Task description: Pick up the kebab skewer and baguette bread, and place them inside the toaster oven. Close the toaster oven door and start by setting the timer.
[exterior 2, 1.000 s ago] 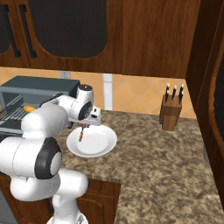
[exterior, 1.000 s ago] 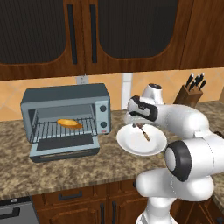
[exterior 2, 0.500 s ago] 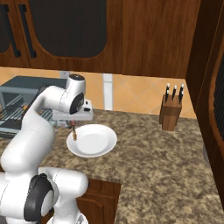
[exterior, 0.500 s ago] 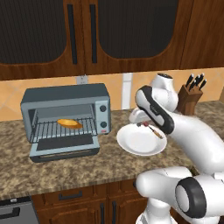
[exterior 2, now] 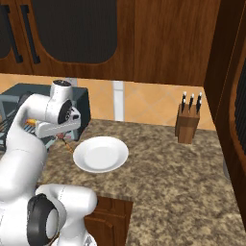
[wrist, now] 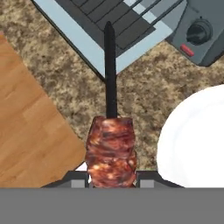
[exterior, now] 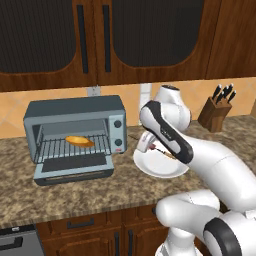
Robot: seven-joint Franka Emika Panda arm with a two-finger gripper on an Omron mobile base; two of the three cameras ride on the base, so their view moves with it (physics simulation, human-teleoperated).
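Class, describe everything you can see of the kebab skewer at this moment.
The kebab skewer is a thin dark stick with reddish-brown meat chunks bunched around its middle. The claw is shut on the meat, holding it clear of the white plate. The bare stick points toward the open toaster oven door, above the speckled counter.

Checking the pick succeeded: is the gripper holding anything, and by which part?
Yes. The gripper is shut on the kebab skewer, gripping it by the meat chunks in its middle; the bare stick points away from the hand.
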